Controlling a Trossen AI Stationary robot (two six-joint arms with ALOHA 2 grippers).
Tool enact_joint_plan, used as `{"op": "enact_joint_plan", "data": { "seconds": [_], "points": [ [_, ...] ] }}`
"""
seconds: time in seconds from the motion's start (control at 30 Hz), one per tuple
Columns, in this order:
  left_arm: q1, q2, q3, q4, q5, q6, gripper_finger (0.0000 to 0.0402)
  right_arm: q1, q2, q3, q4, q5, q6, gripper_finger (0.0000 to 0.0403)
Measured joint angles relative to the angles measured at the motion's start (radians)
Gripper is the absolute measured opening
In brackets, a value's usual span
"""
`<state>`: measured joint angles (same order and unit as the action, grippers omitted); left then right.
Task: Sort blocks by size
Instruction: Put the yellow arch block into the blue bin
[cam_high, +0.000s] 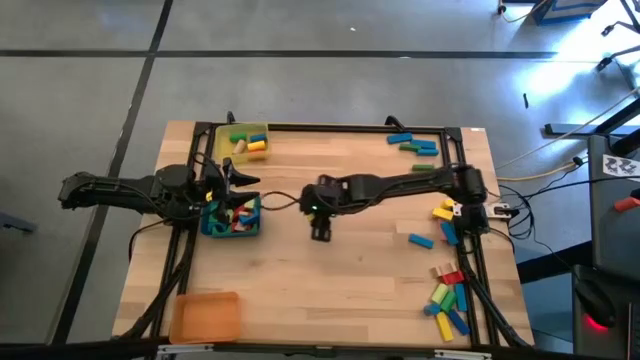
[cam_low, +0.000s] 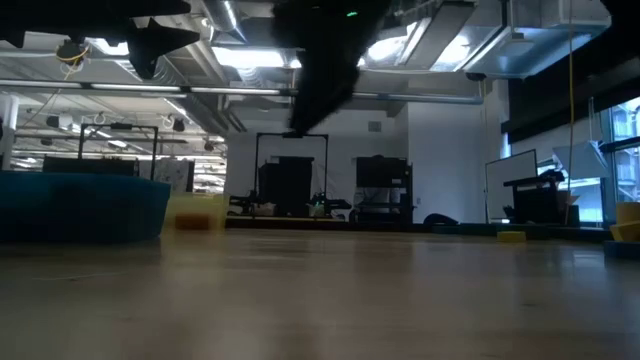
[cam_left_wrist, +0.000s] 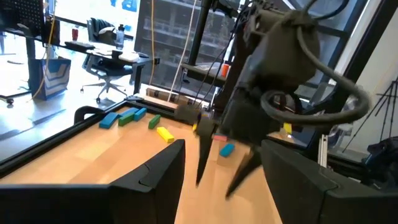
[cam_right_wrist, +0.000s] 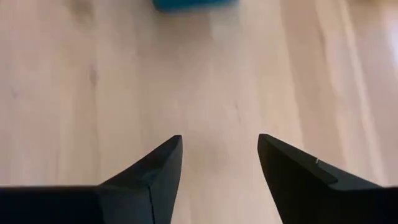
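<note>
High view says it all: the right gripper (cam_high: 320, 235) hangs over bare tabletop (cam_high: 340, 290) just beside the blue tray (cam_high: 232, 231), jaws parted with nothing between them, which the right wrist view backs up since it's only wood grain between the two dark tips. The left gripper (cam_high: 222, 182) sits at the far edge of that same blue tray, jaws apart and empty too as far as I can see. The blocks are all over: a few in the yellow tray (cam_high: 243, 141), a heap in the blue one, a green and blue cluster (cam_high: 415, 145) at the far right corner, and a bigger pile (cam_high: 448, 297) at the near right corner. The orange tray (cam_high: 205, 317) looks empty. My guess is the right arm goes fetching another block next, so I'd swing it back toward that right-hand pile, pick an outlying one like the lone blue block (cam_high: 420, 240), and come straight down so its neighbours don't get nudged.
</note>
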<state>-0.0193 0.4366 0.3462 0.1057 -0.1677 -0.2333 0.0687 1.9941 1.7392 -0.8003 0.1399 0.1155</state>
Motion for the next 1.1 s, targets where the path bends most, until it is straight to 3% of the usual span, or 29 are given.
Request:
{"op": "enact_joint_plan", "data": {
  "seconds": [0.13,0.3,0.57,0.8,1.1],
  "points": [
    [0.0,0.001,0.0,0.0,0.0,0.0,0.0196,0.031,-0.089,-0.101,-0.096,0.106,0.087,0.0197],
    [0.0,0.005,0.0,-0.012,0.0,0.002,0.0196,0.063,-0.23,-0.27,-0.125,0.143,0.224,0.0188],
    [0.0,0.049,0.0,-0.022,0.0,0.005,0.0196,0.07,-0.442,-0.51,-0.249,0.128,0.535,0.0186],
    [0.0,0.122,-0.001,-0.079,-0.001,0.003,0.0196,0.069,-0.545,-0.611,-0.438,0.078,0.768,0.0186],
    [0.0,0.221,-0.001,-0.176,0.0,-0.025,0.0196,0.069,-0.552,-0.726,-0.537,-0.001,0.794,0.0186]
  ]
}}
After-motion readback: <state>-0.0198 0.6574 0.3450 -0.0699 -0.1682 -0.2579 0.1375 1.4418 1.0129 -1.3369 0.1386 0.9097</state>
